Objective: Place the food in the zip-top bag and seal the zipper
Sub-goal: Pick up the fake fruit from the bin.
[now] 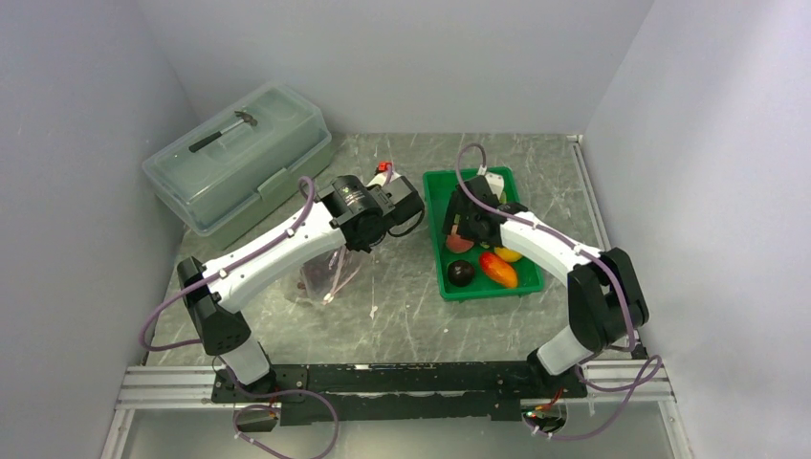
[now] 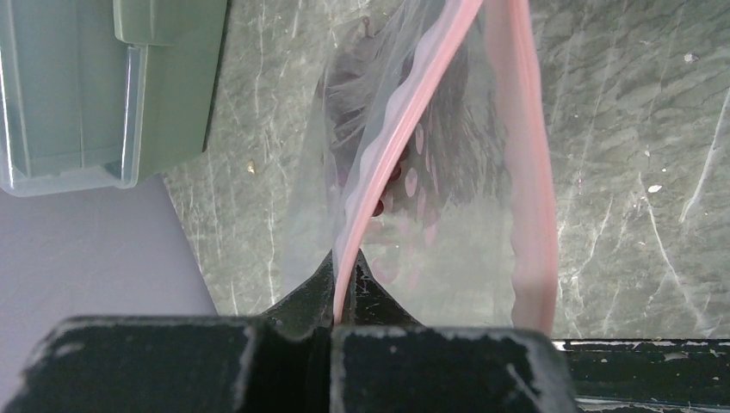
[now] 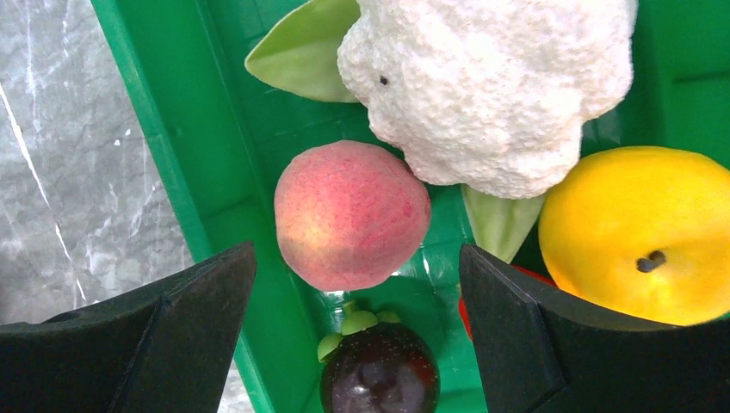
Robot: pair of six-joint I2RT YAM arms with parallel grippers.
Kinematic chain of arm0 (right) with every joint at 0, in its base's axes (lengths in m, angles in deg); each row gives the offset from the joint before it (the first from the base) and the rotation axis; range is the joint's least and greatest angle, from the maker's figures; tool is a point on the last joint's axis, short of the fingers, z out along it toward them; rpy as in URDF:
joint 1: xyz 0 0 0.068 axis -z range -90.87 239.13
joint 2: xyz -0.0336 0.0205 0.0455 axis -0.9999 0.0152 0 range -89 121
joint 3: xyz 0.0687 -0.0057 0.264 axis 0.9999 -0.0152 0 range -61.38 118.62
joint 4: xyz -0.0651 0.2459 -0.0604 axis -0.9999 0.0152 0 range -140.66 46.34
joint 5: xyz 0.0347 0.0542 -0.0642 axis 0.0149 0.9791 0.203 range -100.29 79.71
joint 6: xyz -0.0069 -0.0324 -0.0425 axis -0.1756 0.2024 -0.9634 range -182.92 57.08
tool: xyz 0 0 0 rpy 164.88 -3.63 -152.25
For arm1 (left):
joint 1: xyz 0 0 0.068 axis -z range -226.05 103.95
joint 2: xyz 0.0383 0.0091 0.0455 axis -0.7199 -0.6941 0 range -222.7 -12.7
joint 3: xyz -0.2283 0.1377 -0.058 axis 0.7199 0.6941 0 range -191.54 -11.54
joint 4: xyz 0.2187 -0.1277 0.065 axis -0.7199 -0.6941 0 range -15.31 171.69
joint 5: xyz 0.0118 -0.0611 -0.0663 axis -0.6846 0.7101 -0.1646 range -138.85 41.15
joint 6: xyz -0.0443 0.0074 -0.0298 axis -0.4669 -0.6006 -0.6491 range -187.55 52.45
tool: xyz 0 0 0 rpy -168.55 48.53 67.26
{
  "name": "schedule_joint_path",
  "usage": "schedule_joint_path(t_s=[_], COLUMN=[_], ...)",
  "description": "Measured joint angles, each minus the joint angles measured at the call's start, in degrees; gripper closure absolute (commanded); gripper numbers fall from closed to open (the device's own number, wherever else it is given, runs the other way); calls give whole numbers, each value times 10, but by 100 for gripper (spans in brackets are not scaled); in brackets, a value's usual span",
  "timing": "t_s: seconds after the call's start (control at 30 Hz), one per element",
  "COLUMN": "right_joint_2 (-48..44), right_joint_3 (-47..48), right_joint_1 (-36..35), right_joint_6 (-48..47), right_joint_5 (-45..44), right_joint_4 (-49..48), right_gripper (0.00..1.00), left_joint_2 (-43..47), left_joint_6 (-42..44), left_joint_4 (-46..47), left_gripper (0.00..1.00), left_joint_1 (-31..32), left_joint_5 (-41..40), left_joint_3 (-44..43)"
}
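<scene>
top view: left gripper (image 1: 359,244) is down at the zip-top bag (image 1: 320,279) on the table (image 1: 402,316). right gripper (image 1: 466,228) hangs over the green tray (image 1: 435,258), where most of the food sits. lidded box (image 1: 239,163) is back left, well apart from all that.

left wrist: gripper clenched on the pink zipper (image 2: 405,129), holding one lip of the mouth up. looks like the grape bunch (image 2: 361,103) is already inside, though it's blurry through the plastic.

right wrist: gripper spread wide with nothing in it, peach (image 3: 351,215) right between the jaws. so i'd say we're on grabbing the peach. next it needs to drop and close. the cauliflower (image 3: 491,86) touches the peach, the tray wall is just beside it and the mangosteen (image 3: 379,370) is near, so it's a tight fit. orange (image 3: 633,232) sits off to the side.
</scene>
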Motion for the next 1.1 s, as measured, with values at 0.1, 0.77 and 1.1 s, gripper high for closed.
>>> schedule_joint_path(t_s=[0.1,0.77,1.1], right_joint_2=[14,53,-82], right_joint_3=[0,-3,-4], right_joint_1=[0,0,0], right_joint_6=[2,12,10], right_joint_5=[11,28,36], right_joint_4=[-6,-26,-16], right_gripper=[9,64,71], left_joint_2=[0,11,12], left_joint_6=[0,0,0], left_joint_4=[1,12,13], left_gripper=[100,100,100], left_joint_1=[0,0,0], left_joint_5=[0,4,9], left_joint_3=[0,21,21])
